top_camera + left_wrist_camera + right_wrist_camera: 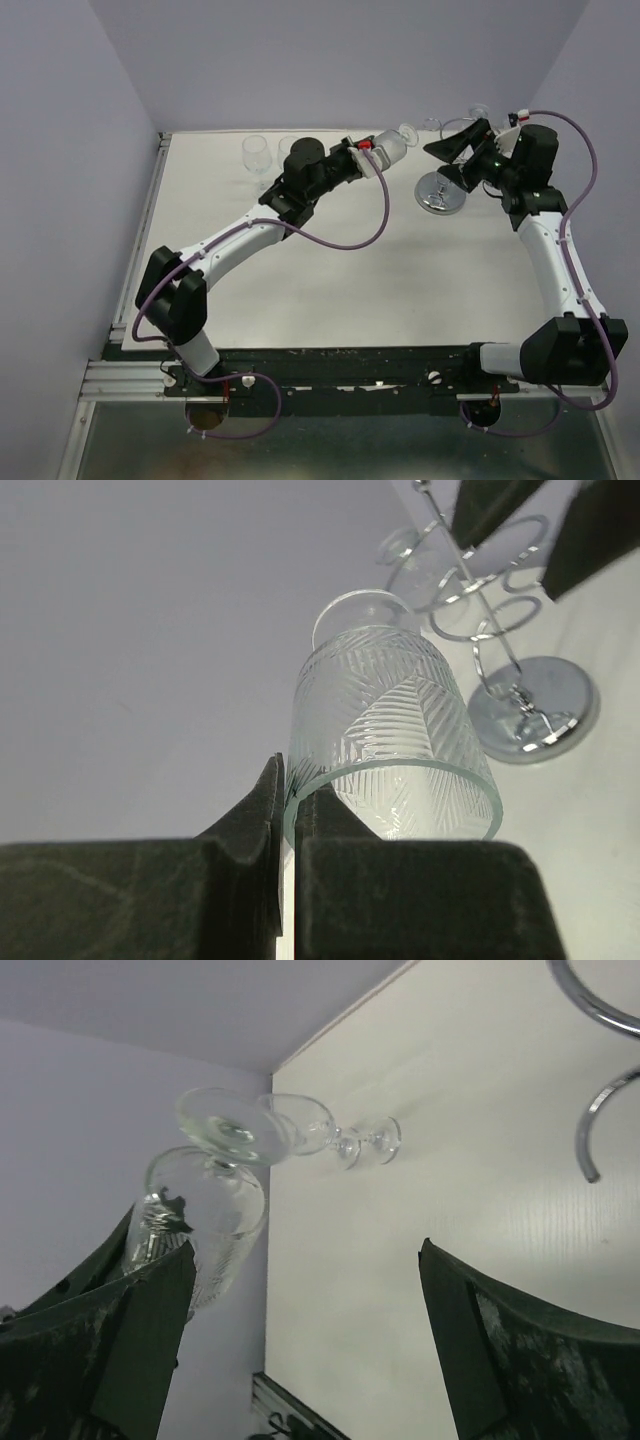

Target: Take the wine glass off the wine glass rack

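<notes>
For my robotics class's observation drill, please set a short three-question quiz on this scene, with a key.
1. True or false: the left gripper pinches the wine glass by its rim.
2. Which gripper is open? A left; B right; C both.
3. Fill in: the wine glass rack's disc base rests on the ____.
Key: 1 true; 2 B, the right gripper; 3 table.

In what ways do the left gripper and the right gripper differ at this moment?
The left gripper is shut on the rim of the wine glass; the right gripper is open and holds nothing. The left gripper holds its glass beside the wine glass rack; the right gripper hovers close to the rack's wire rings. Both have dark fingers.
</notes>
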Tool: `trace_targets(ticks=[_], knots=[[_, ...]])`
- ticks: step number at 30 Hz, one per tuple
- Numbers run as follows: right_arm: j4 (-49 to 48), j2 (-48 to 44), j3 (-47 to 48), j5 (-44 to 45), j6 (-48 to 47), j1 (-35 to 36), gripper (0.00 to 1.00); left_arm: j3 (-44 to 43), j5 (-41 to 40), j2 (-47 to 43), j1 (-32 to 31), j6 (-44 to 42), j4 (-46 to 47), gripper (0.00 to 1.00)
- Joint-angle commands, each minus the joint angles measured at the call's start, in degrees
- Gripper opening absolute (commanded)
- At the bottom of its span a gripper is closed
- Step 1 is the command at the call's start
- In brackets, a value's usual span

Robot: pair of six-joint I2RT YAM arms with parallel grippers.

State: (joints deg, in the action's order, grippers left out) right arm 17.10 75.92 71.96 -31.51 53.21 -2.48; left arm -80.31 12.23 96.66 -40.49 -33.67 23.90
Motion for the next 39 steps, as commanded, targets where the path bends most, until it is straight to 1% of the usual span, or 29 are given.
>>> trace_targets(ticks=[1,2,4,6,9,14,18,19,22,25,28,30,34,37,39], knots=[[-9.72,-4.9,-1.82,-12.25,-19.69,0.2,1.0,3.84,9.2,-9.02,0.5,-1.04,-7.7,0.0],[-9.02,-6.21,-2.44,-12.52,-22.6,0.2,1.0,4.72,11.91,-11.21,0.85,-2.26,-11.38,0.0],[-6.22,-8.15,-4.02,-8.07,-24.81,0.28,1.0,6.22,16.14,-13.68,1.55,-4.12,-18.59,0.0],[-3.93,-9.82,-5.78,-5.15,-27.44,0.2,1.0,5.61,18.43,-15.45,2.78,-3.68,-25.88,0.0],[-0.5,-10.62,-6.14,-5.41,-35.08,0.28,1.0,3.5,20.99,-16.68,4.45,-5.35,-36.61,0.0],[2.49,-9.3,-4.03,-2.42,-41.16,0.2,1.0,6.13,20.74,-20.45,5.95,-6.32,-43.05,0.0],[4.17,-6.84,-2.71,-2.51,-50.73,0.28,1.0,3.51,17.22,-20.55,6.04,-7.89,-51.03,0.0],[4.08,-6.4,-2.53,-3.2,-52.23,0.28,1.0,2.45,16.08,-20.38,6.12,-9.29,-53.84,0.0],[3.2,-5.0,-1.74,-9.78,-58.38,0.2,1.0,-0.8,13.97,-19.58,6.21,-11.94,-62.28,0.0],[1.8,-3.59,-1.3,-13.75,-58.76,0.28,1.0,-3.79,13.44,-18.53,6.65,-13.61,-68.88,0.0],[-1.36,-2.97,-2.44,-13.67,-55.42,0.28,1.0,-6.25,13.35,-17.3,7.18,-14.84,-74.5,0.0],[-1.46,-2.36,-2.44,-13.14,-54.71,0.28,1.0,-8.88,13.61,-15.11,7.18,-15.9,-79.51,0.0],[-0.58,-2.27,-2.7,-13.75,-58.03,0.72,1.0,-15.04,13.44,-10.1,7.18,-17.3,-88.22,0.0],[-0.49,-2.88,-2.88,-14.46,-61.11,1.42,1.0,-17.15,12.56,-7.64,7.18,-18.88,-91.65,0.0],[-0.14,-2.53,-2.62,-14.81,-60.86,1.6,1.0,-18.03,11.51,-6.84,7.27,-19.94,-92.89,0.0]])
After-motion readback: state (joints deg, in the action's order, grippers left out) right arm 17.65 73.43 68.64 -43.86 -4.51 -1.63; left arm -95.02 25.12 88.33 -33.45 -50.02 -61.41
